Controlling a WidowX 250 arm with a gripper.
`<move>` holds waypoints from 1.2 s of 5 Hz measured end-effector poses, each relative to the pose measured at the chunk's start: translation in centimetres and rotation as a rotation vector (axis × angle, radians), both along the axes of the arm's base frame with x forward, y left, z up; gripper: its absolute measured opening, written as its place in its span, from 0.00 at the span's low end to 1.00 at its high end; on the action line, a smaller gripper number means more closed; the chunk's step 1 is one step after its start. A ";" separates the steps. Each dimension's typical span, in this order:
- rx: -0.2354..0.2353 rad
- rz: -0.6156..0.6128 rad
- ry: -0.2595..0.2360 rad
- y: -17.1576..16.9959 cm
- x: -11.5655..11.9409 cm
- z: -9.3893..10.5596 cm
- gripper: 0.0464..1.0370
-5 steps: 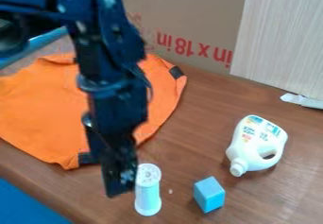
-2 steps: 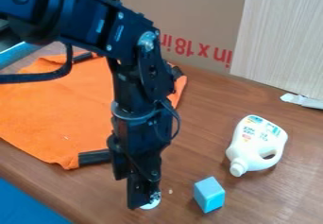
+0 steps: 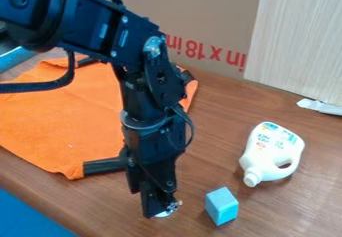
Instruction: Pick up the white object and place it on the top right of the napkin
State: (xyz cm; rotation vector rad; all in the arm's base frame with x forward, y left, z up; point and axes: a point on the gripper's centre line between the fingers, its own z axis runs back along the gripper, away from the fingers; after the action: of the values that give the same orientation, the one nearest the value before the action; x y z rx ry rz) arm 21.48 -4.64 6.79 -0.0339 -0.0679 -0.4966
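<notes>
Low over the wooden bench (image 3: pixel 214 126), a robot's black fingers (image 3: pixel 151 203) hang at the white object (image 3: pixel 161 214), most of it hidden by them.
Whether the fingers are open, closed or gripping the object cannot be told. Seen from the camera, the orange napkin (image 3: pixel 60 116) spreads up and to the left of the fingers, a blue block (image 3: pixel 222 206) sits near them to the right, and a white jug (image 3: pixel 268 153) lies farther right and higher.

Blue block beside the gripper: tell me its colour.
The block is light blue, seen best in the camera view.
</notes>
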 end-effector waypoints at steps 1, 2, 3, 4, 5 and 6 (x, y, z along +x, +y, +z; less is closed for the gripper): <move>-0.008 0.029 0.001 0.8 0.2 0.0 0.50; -0.043 0.165 0.013 3.9 1.1 1.7 0.50; -0.086 0.277 0.006 6.9 2.5 5.0 0.50; -0.129 0.403 0.009 10.6 3.9 7.2 0.50; -0.139 0.505 -0.027 14.2 5.2 8.2 0.50; -0.140 0.558 -0.028 16.0 7.5 6.7 0.50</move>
State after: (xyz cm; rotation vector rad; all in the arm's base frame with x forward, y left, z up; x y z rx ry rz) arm 28.94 11.32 13.45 -0.1403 -0.1349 0.0665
